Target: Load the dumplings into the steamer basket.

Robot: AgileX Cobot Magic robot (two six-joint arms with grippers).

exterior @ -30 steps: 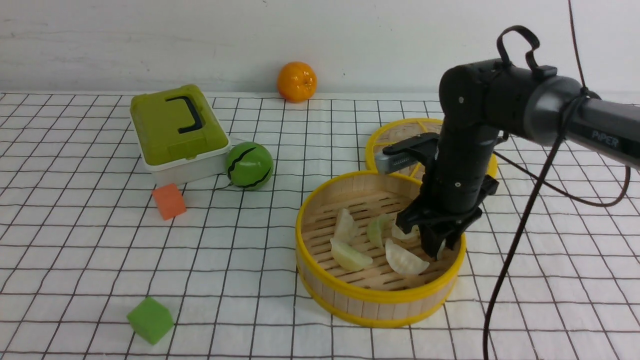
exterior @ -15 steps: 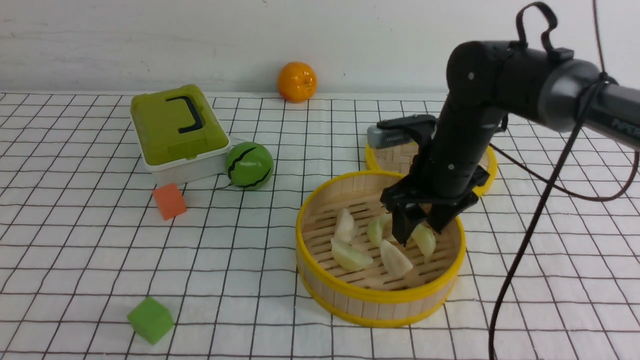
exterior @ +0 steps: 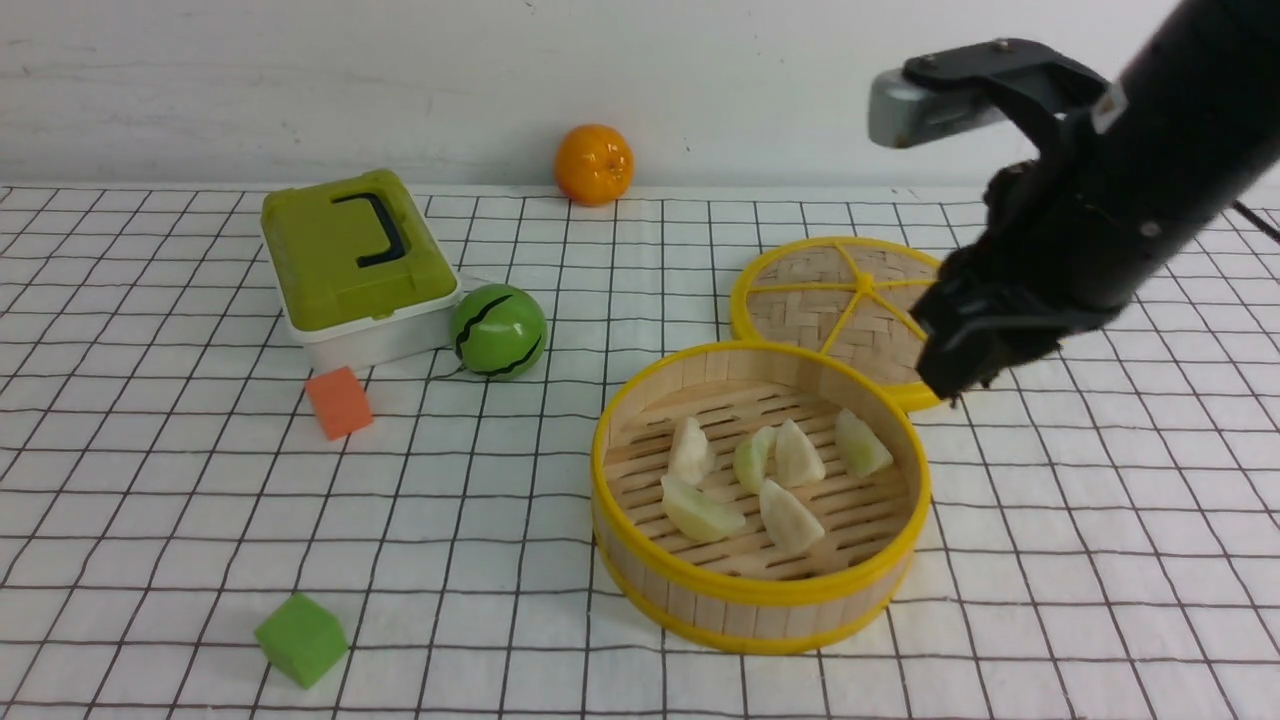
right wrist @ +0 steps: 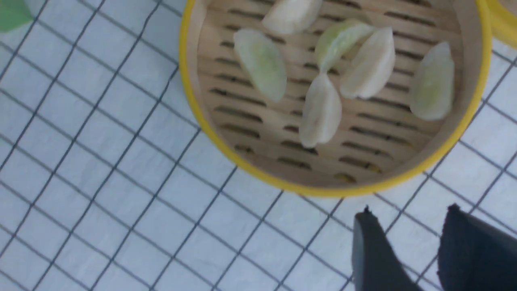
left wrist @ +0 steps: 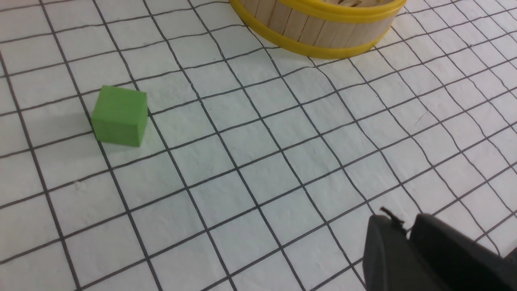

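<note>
Cut off and blurred parts
The steamer basket loses its far side at the left wrist view's edge; the right wrist view is motion-blurred.

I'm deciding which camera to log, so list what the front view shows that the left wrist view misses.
Only the front view: six dumplings inside the basket, the lid, orange, green box, striped ball, orange cube and right gripper. Only the left wrist view: the left gripper. Both: the steamer basket and green cube.

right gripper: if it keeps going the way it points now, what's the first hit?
Probably the steamer basket. The right gripper holds nothing, fingertips apart, and the wrist view shows the basket and dumplings ahead. Depth unclear; the basket rim is close.
</note>
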